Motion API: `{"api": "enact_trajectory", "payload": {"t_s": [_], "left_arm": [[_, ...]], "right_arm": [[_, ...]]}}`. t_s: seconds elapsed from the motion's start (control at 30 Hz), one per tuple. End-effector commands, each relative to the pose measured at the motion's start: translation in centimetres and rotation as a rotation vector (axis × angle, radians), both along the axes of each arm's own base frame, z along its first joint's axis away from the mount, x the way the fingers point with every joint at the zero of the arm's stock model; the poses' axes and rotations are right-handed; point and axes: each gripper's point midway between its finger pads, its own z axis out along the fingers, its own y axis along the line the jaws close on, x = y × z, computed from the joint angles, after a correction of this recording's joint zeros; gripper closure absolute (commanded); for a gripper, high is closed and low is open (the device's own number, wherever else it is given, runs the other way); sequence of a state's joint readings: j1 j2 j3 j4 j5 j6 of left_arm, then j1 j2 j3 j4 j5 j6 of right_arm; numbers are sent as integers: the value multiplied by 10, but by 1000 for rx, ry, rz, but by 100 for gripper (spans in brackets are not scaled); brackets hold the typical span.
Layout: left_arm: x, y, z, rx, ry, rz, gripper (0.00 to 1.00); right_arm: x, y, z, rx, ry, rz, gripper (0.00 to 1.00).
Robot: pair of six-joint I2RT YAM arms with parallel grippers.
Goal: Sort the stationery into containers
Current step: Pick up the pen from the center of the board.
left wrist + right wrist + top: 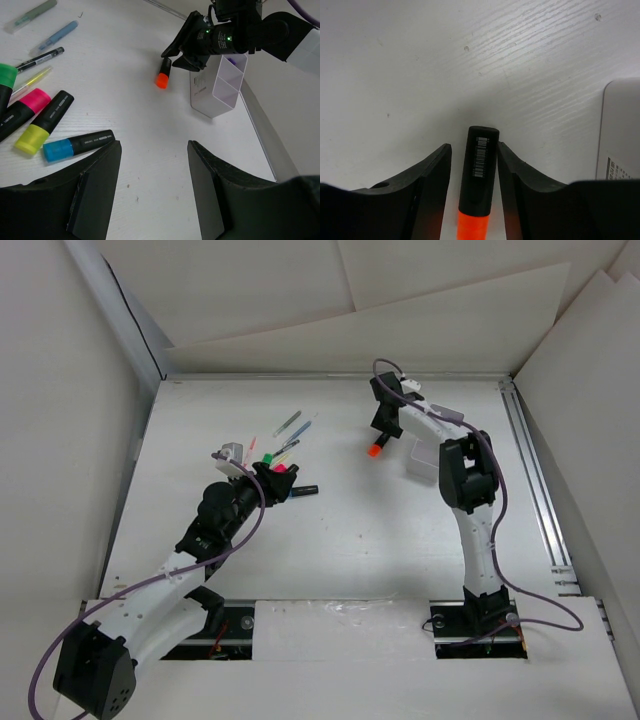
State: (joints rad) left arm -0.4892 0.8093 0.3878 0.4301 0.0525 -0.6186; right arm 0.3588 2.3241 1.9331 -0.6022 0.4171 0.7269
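- My right gripper [473, 147] stands open astride the orange highlighter [479, 167], which lies just beside the divided box [220, 94], not yet in it.
- My left gripper [155, 147] is open and empty; the other highlighters [47, 117] and pens [54, 36] lie unsorted.

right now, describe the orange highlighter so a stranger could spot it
Find the white divided box on the table's right. Just left of it, between the right gripper's fingers, is a stubby black highlighter. Its orange cap, far from the other highlighters, marks it.
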Motion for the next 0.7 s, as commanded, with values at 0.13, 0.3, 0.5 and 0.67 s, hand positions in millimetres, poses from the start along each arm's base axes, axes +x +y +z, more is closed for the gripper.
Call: {"api": "enact_trajectory", "payload": {"t_s": [0.13,0.3,0.5,0.67], "left_arm": [[3,-5,23,-35,-64,-14,48],[2,-5,20,-30,-56,-14,48],[2,-4,25,-36,-66,-14,48],[0,-3,21,-32,-59,-14,48]], "right_arm": [[4,-5,4,-23,-4,-10,60],[-1,-7,1,-31,17,-10,58],[-12,2,-2,-37,53,14,56],[-16,2,-7,-48,89,27,64]]}}
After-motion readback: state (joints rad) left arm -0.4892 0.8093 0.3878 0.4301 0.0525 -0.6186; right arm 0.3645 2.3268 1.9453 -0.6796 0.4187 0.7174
